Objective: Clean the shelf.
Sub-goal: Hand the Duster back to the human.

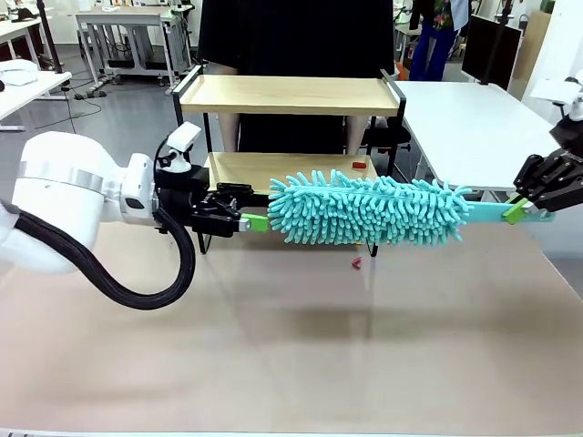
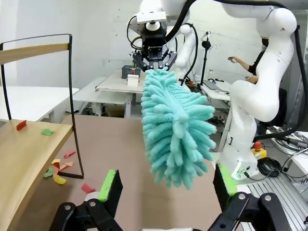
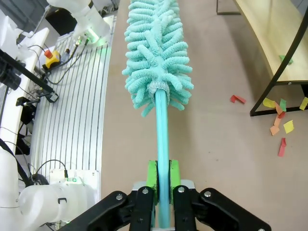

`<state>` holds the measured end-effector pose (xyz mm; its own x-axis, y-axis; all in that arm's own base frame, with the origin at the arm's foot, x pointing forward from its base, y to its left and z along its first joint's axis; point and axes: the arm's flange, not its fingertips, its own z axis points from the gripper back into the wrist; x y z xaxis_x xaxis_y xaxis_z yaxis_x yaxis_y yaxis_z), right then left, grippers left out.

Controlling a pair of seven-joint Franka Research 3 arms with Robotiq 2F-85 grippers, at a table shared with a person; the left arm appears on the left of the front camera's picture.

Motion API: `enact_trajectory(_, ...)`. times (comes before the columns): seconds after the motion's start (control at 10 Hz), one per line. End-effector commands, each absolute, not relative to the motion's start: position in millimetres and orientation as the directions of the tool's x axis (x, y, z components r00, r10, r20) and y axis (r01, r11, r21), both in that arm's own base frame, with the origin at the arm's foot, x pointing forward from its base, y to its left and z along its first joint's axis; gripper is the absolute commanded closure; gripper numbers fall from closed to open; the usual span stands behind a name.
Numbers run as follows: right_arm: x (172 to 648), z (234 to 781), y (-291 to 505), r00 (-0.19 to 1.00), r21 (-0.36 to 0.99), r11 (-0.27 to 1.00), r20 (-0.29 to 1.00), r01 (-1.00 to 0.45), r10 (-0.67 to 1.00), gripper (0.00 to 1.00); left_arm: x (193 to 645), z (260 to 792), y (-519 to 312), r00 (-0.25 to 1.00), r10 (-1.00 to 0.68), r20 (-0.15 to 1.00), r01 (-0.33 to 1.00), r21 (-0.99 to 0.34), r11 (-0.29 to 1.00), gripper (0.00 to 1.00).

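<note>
- The two-tier shelf of light wooden boards in a thin black metal frame (image 1: 290, 95) stands on the brown table top (image 1: 291, 346) at its far side, directly in front of the person in dark clothing (image 1: 296, 36).
- Its upper board looks bare in the front view; its lower board carries a small red scrap (image 1: 359, 166) near the right end.
- In the left wrist view the lower board holds a red scrap (image 2: 21, 125) and a green scrap (image 2: 46, 131), lying apart from each other.
- Loose paper scraps in yellow, orange, red and green (image 3: 279, 120) lie on the table around the shelf's foot; one more red scrap (image 3: 237, 99) lies a little away from them.
- A single pink scrap (image 1: 356, 263) lies on the table just in front of the shelf.
- The right gripper (image 3: 162, 180) is clamped on the turquoise handle (image 3: 162, 139) of a turquoise microfibre duster with a shaggy noodle head (image 1: 369, 209), which is held level above the table, across the front of the lower board.
- The left gripper (image 2: 166, 185) has its jaws spread wide and grips nothing; the tip of the duster head is just ahead of its green pads (image 2: 108, 185), not yet between them.
- In the front view the left gripper sits at the left end of the duster head, by the shelf's left legs.
</note>
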<state>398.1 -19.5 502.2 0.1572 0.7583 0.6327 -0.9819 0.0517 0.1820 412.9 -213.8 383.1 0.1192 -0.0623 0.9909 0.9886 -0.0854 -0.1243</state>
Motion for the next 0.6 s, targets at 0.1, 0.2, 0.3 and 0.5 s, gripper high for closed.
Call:
enact_trajectory(0.1, 397.0, 503.5, -20.6, 0.15, 0.18, 0.044, 0.638, -0.983, 0.755, 0.87, 426.4, 383.0, -233.9, 0.139, -0.051, 0.989, 0.989, -0.141, -0.04, 0.0)
enact_trajectory(0.2, 397.0, 503.5, -20.6, 0.15, 0.18, 0.044, 0.638, -0.983, 0.755, 0.87, 427.3, 382.4, -239.8, 0.14, -0.052, 0.989, 0.989, -0.142, -0.046, 0.0)
enact_trajectory(0.3, 397.0, 503.5, -20.6, 0.15, 0.18, 0.044, 0.638, -0.983, 0.755, 0.87, 426.9, 382.5, -244.7, 0.138, -0.046, 0.989, 0.989, -0.14, -0.052, 0.0)
enact_trajectory(0.5, 397.0, 503.5, -20.6, 0.15, 0.18, 0.044, 0.638, -0.983, 0.755, 0.87, 424.4, 383.4, -252.7, 0.147, -0.028, 0.989, 0.986, -0.149, -0.077, 0.0)
